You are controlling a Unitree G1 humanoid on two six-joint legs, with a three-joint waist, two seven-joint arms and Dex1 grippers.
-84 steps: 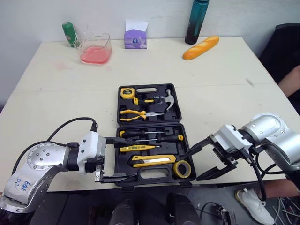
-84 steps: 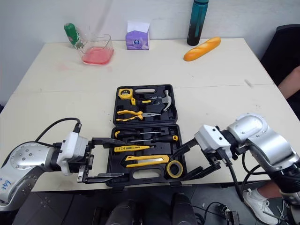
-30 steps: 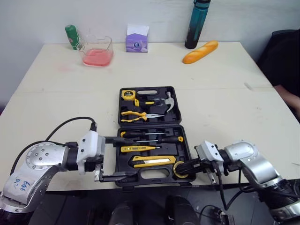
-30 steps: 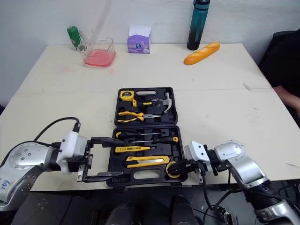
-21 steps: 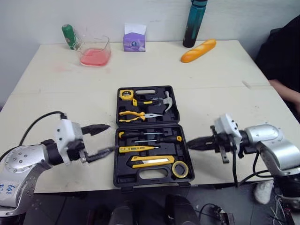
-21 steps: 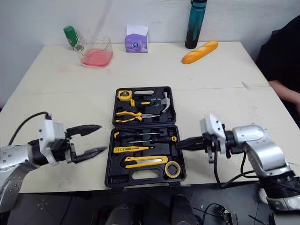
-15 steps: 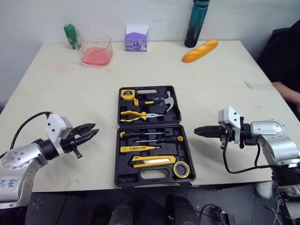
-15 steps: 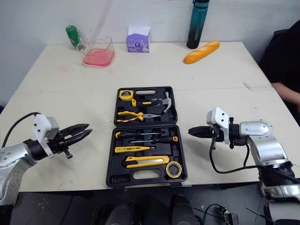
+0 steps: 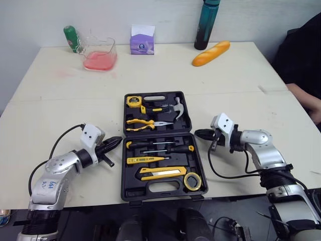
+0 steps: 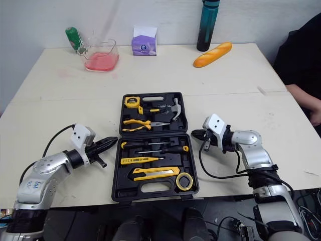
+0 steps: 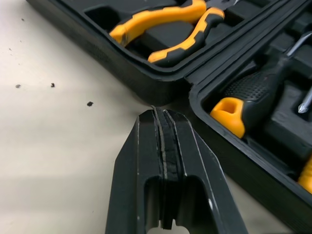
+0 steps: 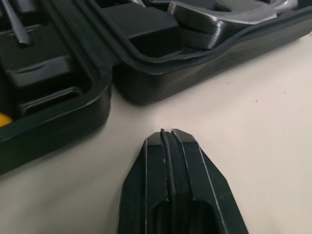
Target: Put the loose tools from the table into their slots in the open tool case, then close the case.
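The left jaws are pressed together, empty, low over the pale desk point(image 9: 241, 90). Their tip sits just beside the left end of the hinge seam of the black plastic tool case point(image 9: 123, 173). The right jaws are likewise shut on nothing and sit just beside the right end of the same seam, so the two point at each other across the case.

The case lies flat and fully open between them, with the hinge running left to right. The far half holds the yellow tape measure point(image 9: 133, 100), the yellow-handled pliers point(image 11: 165, 19) and the steel hammer point(image 12: 219, 14). The near half holds the black-and-yellow screwdriver point(image 11: 243, 97), the yellow utility knife point(image 9: 163, 172) and the yellow roll of tape point(image 9: 191, 181).

Every tool visible sits inside the case and none lies loose on the desk, so closing looks like the step left. That calls for one half to swing over the other about the hinge, and both arms are equally near. I cannot tell whether each tool is seated flush, and a proud one could block the fold.

The pink-filled clear tub point(image 9: 98, 55), green bottle point(image 9: 71, 38), purple box point(image 9: 142, 40), teal bottle point(image 9: 206, 22) and bread loaf point(image 9: 211, 52) stand well apart along the far edge. A person's dark sleeve point(image 9: 301, 60) shows at the right.
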